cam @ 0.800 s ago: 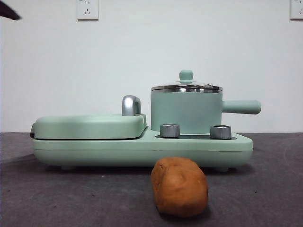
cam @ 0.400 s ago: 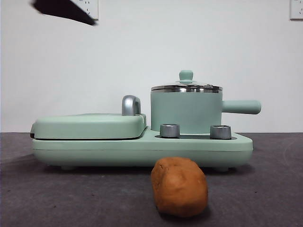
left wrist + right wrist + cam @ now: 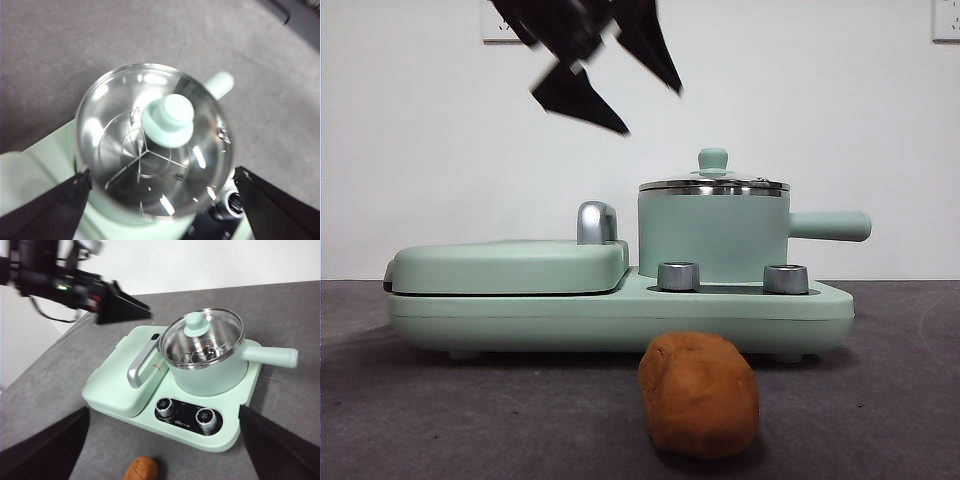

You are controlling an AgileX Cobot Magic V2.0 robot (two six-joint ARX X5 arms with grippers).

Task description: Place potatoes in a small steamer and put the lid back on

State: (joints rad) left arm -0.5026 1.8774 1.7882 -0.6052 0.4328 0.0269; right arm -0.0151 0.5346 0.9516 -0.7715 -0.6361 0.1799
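The left gripper (image 3: 605,85), jaws spread wide and empty, hangs above the lid (image 3: 155,140) on the small steamer (image 3: 713,238) at the cooker's (image 3: 620,310) right end, while the potato (image 3: 698,394) lies before its front edge.

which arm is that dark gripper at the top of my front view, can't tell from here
observer: the left gripper. Its wrist camera looks straight down on the lid, with the knob near centre.
operator: open or shut
observer: open and empty, with one jaw showing on each side of the lid.
operator: where's the other arm
observer: the right gripper hangs back, open, its camera taking in the whole small steamer and the potato on the table.
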